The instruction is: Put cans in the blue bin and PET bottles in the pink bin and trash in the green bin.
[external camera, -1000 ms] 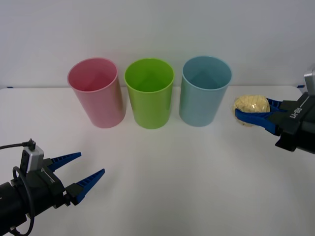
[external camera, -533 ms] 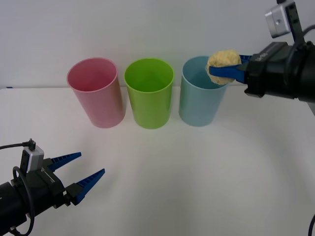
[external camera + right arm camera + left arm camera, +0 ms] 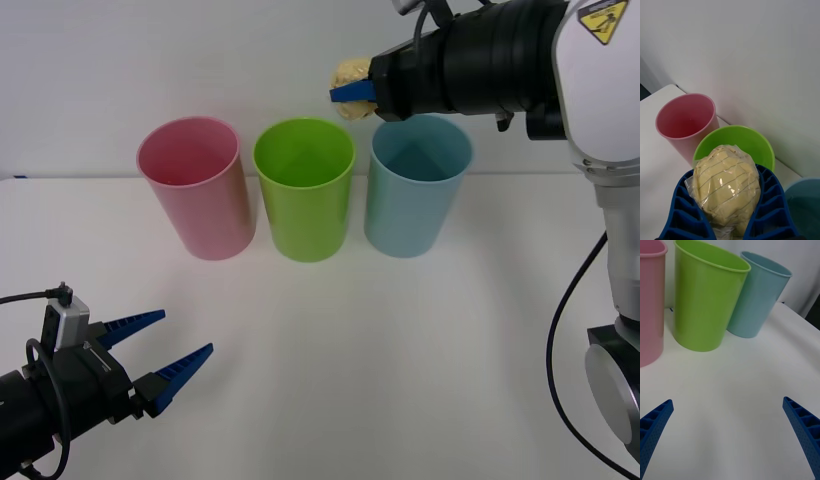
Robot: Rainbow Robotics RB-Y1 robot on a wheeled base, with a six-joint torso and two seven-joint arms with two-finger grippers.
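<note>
Right end effector [image 3: 352, 90] pinches the trash [image 3: 727, 183] above the green bin [image 3: 304, 188], near its rim on the blue bin [image 3: 417, 185] side | drop lies just below | left end effector [image 3: 168, 351] spread, well above the counter [image 3: 400, 350], well short of the green bin

The green bin [image 3: 303, 188] stands upright and open-mouthed, middle of the row. The pink bin [image 3: 195, 186] is just to its left, the blue bin [image 3: 417, 183] just to its right. The trash [image 3: 350, 74], a pale yellow wrinkly lump in clear wrap, is held up in the air above the green bin's right rim.
</note>
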